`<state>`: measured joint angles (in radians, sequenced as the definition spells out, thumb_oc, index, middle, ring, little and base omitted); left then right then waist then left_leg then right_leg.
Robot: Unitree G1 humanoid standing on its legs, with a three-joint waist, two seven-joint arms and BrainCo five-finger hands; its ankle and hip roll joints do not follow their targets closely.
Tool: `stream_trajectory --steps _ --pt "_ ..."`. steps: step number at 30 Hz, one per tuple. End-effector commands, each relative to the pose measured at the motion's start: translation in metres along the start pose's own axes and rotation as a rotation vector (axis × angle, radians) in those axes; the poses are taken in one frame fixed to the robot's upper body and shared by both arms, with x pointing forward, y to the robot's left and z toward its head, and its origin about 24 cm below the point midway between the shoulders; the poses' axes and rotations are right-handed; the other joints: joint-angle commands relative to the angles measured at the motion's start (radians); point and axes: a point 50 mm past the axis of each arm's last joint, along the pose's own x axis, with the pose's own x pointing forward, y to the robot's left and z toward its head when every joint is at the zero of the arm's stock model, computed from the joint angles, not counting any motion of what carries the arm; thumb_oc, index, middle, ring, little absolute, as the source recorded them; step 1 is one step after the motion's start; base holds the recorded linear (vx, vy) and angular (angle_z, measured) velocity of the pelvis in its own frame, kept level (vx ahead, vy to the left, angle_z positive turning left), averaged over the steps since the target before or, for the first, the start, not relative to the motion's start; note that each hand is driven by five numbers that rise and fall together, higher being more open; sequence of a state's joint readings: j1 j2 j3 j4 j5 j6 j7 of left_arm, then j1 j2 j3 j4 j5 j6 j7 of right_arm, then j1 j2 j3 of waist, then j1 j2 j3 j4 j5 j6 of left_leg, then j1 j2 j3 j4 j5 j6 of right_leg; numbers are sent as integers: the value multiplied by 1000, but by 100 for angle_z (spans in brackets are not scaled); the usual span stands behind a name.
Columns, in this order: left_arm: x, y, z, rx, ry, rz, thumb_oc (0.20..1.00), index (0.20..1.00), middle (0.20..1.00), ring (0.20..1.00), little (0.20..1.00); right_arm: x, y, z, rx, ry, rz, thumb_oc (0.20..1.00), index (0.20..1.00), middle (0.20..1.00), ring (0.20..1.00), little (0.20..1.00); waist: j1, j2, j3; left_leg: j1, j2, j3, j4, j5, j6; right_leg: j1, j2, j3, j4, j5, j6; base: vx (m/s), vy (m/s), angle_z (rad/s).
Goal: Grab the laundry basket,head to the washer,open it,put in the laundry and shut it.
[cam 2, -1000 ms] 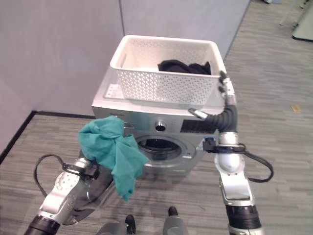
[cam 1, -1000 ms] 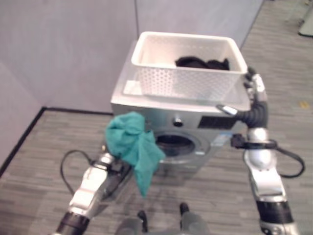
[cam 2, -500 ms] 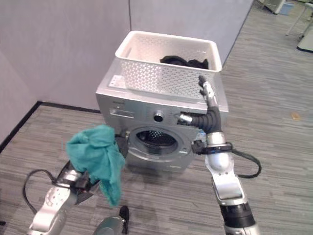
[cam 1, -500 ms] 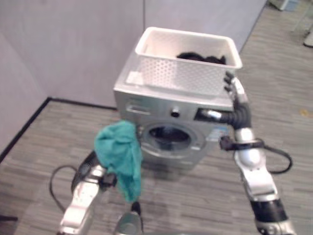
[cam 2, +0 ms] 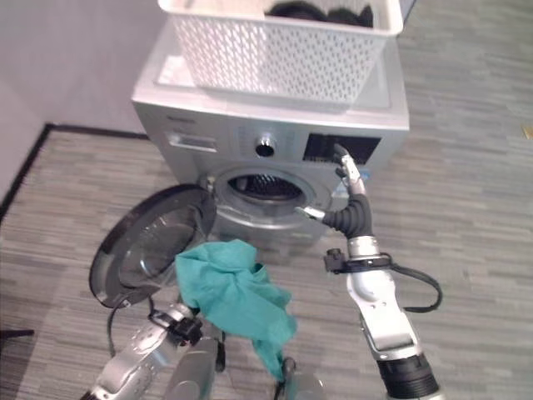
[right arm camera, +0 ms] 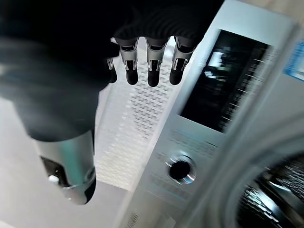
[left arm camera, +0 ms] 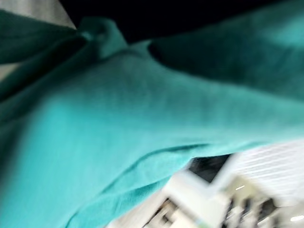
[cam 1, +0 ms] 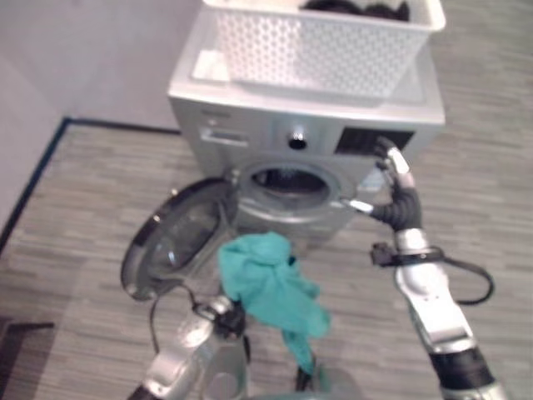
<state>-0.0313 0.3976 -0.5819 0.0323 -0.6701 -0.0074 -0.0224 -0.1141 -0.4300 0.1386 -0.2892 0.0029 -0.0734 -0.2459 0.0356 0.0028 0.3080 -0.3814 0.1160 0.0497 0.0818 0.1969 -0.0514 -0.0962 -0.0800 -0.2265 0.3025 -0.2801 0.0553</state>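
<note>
Partitioned test room (cam 2: 75, 58), washer (cam 2: 266, 158)

One washer (cam 2: 250, 137), one white basket (cam 2: 275, 50), one teal cloth (cam 2: 233, 292), and seemingly one dark garment (cam 2: 321, 12).

Soft even indoor light, faint glare on washer (cam 1: 333, 92) top, cloth (left arm camera: 118, 133) blurred close-up, right hand (right arm camera: 147, 66) smeared.

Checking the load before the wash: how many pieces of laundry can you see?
2: a green cloth held by the left hand, and dark clothing in the basket on the washer. More may be hidden.
</note>
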Motion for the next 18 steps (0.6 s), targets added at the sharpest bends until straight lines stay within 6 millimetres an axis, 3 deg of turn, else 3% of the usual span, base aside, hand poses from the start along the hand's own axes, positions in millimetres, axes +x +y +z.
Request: stream_trajectory --steps 1,5,11,12,15,16,18 --pt "10 -13 22 -27 -115 -37 200 200 200 200 200 13 -12 34 53 -175 -80 1000 1000 1000 1000 1000 -11 -4 -9 3 68 0 34 -72 -9 -65 -51 9 49 14 -1 -53 -4 -11" --pt "42 -28 39 -12 -169 -28 200 200 200 200 200 16 -4 46 90 -227 -84 1000 1000 1000 1000 1000 -35 -50 38 -45 74 19 51 -69 -17 -137 -61 12 101 5 -7 -52 -6 -11" --pt "67 -33 73 0 -286 39 200 200 200 200 200 16 -1 51 109 -248 -99 1000 1000 1000 1000 1000 -47 -82 53 -128 81 22 61 -52 -28 -217 -66 -3 118 19 -9 -16 -4 -3" --pt "79 -37 90 0 -340 75 200 200 200 200 200 15 1 52 128 -249 -103 1000 1000 1000 1000 1000 -53 -95 60 -169 85 22 60 -41 -34 -248 -66 -17 118 25 -11 -21 -24 4" --pt "88 -38 105 9 -383 110 200 200 200 200 200 17 2 55 149 -263 -116 1000 1000 1000 1000 1000 -65 -109 59 -197 83 16 61 -59 -49 -278 -70 -16 131 7 -7 3 -17 8" --pt "88 -38 106 10 -386 110 200 200 200 200 200 18 2 55 149 -266 -117 1000 1000 1000 1000 1000 -61 -103 63 -209 87 22 63 -38 -39 -289 -69 -28 131 26 -12 57 -35 9" --pt "96 -40 120 7 -423 146 200 200 200 200 200 21 4 60 177 -291 -125 1000 1000 1000 1000 1000 -74 -124 67 -238 87 14 78 -64 -51 -315 -74 -20 141 12 -5 1 -18 16"
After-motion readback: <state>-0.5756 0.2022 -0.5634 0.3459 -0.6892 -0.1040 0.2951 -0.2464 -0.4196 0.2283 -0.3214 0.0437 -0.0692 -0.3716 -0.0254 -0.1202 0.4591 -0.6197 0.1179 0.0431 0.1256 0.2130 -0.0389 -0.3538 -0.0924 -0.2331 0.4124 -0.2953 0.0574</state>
